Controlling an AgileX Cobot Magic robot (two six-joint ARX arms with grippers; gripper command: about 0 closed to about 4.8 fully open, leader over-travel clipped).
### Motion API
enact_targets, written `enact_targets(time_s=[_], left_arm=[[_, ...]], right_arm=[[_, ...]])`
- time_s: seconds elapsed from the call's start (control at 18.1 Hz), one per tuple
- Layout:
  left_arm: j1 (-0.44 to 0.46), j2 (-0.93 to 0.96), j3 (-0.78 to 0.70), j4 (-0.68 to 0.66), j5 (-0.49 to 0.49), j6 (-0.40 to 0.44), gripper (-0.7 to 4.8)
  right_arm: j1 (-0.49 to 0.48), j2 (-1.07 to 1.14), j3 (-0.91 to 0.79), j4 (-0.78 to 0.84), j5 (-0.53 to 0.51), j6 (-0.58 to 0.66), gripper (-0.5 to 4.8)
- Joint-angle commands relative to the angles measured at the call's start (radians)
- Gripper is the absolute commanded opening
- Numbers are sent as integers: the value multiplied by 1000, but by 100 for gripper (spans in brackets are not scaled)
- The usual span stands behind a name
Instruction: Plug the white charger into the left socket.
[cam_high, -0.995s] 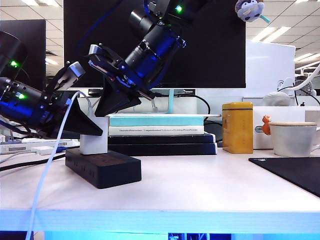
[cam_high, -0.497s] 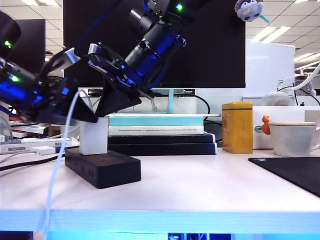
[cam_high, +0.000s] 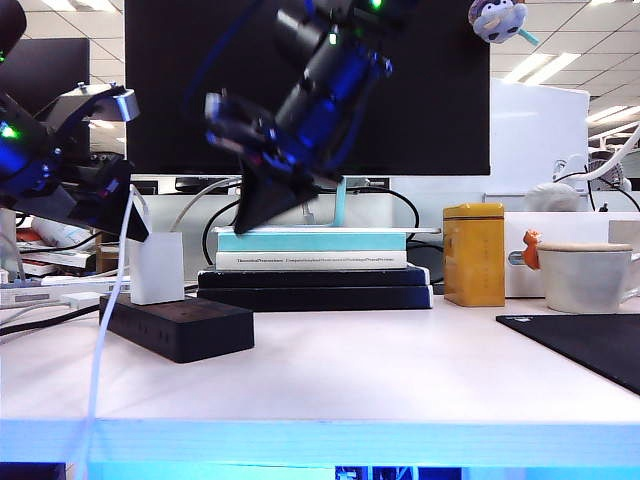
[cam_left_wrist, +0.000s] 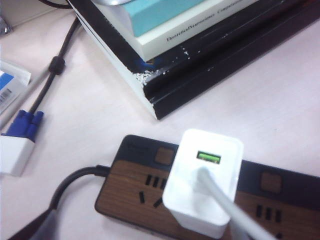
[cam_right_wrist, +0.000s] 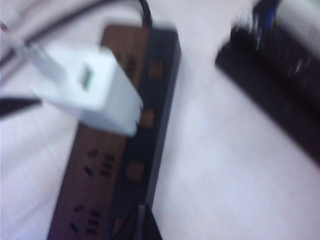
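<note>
White charger (cam_left_wrist: 205, 181) stands plugged in power strip (cam_left_wrist: 135, 187), left tool (cam_high: 105, 205) open, right tool (cam_high: 262, 205) closed

Office desk with a pale tabletop (cam_high: 420, 360) whose front edge glows blue. A large dark monitor (cam_high: 430, 90) stands behind stacked books (cam_high: 312, 262) (teal on top). To the right, a yellow tin (cam_high: 474, 254), white mug (cam_high: 590, 275), black mat (cam_high: 590, 345). Ceiling light panels (cam_high: 545, 62) overhead

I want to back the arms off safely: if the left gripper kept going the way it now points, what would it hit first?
Most likely the white charger block, standing in the black power strip right under the open left gripper; depth is hard to judge.
</note>
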Motion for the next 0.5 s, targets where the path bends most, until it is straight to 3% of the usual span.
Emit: enact_targets(time_s=[0.06, 0.17, 0.5], left_arm=[[2, -22, 5, -9, 201, 0, 453], [2, -36, 5, -71, 227, 1, 454], [2, -62, 5, -277, -94, 56, 453]], right_arm=[[-3, -18, 6, 35, 16, -2, -5], [-9, -31, 6, 41, 16, -2, -5], [-38, -89, 7, 49, 24, -2, -5]])
